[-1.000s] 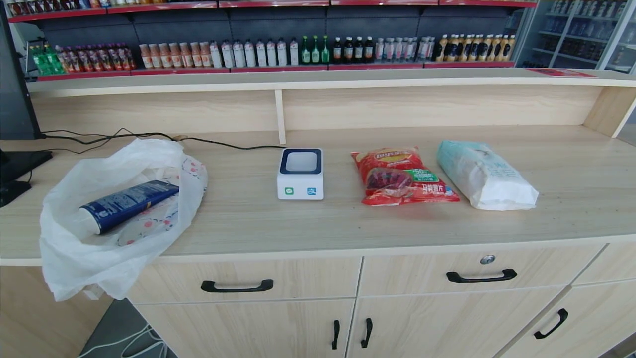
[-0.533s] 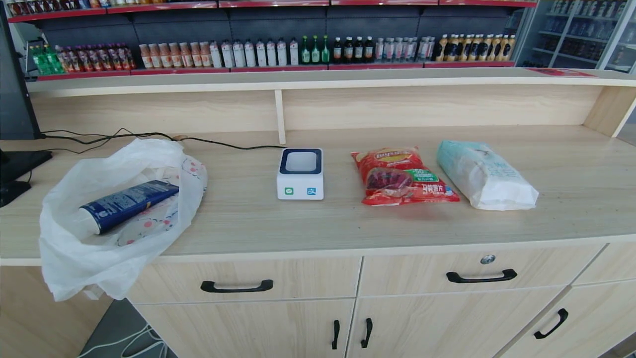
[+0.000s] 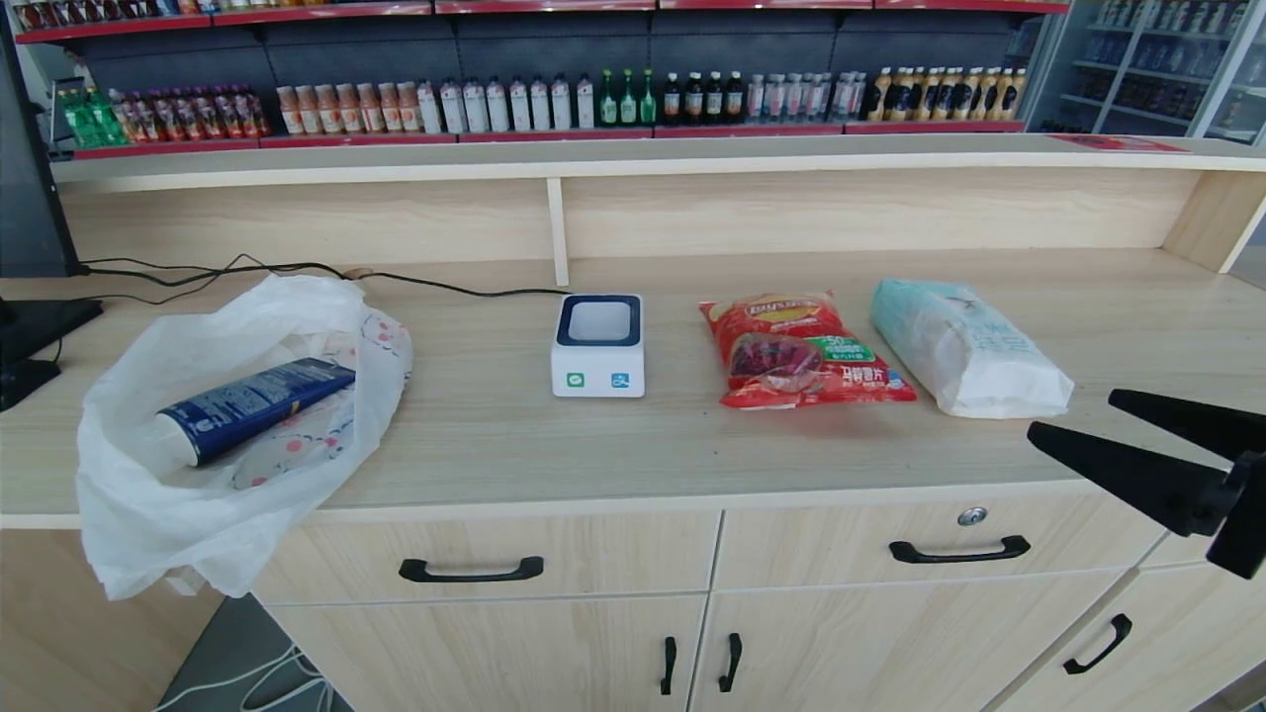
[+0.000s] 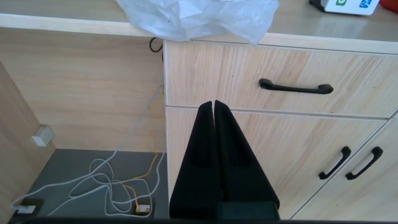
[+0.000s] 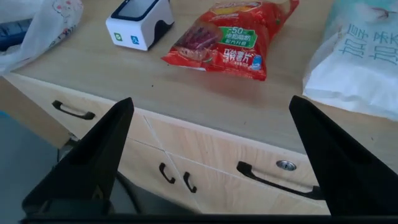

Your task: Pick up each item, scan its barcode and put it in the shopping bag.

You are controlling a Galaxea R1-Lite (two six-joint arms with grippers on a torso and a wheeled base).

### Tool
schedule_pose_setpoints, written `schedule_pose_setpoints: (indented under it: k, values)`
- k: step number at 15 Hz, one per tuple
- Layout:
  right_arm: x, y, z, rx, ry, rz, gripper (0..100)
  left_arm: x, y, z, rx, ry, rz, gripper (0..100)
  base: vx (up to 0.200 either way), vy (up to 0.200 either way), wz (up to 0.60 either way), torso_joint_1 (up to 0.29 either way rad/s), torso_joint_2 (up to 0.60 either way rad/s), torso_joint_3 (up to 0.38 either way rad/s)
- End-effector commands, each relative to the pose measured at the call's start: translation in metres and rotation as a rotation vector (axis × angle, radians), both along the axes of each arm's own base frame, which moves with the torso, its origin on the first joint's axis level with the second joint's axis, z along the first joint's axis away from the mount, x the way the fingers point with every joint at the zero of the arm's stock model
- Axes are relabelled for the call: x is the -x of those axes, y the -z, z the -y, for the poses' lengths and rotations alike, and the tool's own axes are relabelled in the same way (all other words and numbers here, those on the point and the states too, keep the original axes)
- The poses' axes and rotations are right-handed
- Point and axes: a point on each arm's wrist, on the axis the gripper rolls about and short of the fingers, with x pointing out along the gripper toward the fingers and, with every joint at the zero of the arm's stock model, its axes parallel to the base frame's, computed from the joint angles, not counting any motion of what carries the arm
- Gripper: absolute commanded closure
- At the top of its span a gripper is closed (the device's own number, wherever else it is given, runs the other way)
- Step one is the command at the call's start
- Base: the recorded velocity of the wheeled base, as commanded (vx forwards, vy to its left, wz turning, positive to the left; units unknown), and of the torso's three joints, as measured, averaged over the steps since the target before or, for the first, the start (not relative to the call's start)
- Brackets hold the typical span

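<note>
On the wooden counter (image 3: 514,435) a white scanner box (image 3: 598,344) (image 5: 138,23) stands in the middle. Right of it lie a red chip bag (image 3: 801,349) (image 5: 231,38) and a white and pale-blue packet (image 3: 964,346) (image 5: 357,59). A white plastic shopping bag (image 3: 213,435) (image 4: 199,15) slumps over the counter's left front edge, with a dark blue tube (image 3: 252,403) inside. My right gripper (image 3: 1073,415) (image 5: 211,102) hovers open at the counter's right front edge, short of the packet. My left gripper (image 4: 213,104) hangs shut and empty in front of the counter, facing the drawers.
A black cable (image 3: 297,270) runs along the counter's back from a monitor base (image 3: 30,336) at far left. A raised wooden ledge (image 3: 633,158) backs the counter, with bottle shelves behind. Drawers and doors with black handles (image 3: 957,550) (image 4: 295,87) front the cabinet. Loose cables (image 4: 106,186) lie on the floor.
My open right gripper has come into the head view at the right edge, near the counter's front. The items, bag and scanner have not moved.
</note>
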Motion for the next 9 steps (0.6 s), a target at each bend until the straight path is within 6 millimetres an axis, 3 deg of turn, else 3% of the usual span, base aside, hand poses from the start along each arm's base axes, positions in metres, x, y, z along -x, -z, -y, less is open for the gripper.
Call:
schedule_pose_setpoints:
  k: [1, 5, 9]
  values:
    - [-0.033, 0.004, -0.012, -0.007, -0.014, -0.065, 0, 0.000, 0.000, 0.000, 0.001, -0.001, 0.001, 100, 0.000, 0.000, 0.00, 0.000, 0.00, 0.000]
    - [-0.067, 0.008, -0.025, -0.042, -0.008, -0.134, 0, 0.000, 0.000, 0.000, 0.001, -0.003, 0.001, 100, 0.000, 0.000, 0.00, 0.000, 0.00, 0.000]
    - [-0.107, -0.006, -0.037, -0.050, 0.025, -0.093, 0, 0.000, 0.000, 0.000, 0.001, -0.003, 0.001, 100, 0.000, 0.000, 0.00, 0.000, 0.00, 0.000]
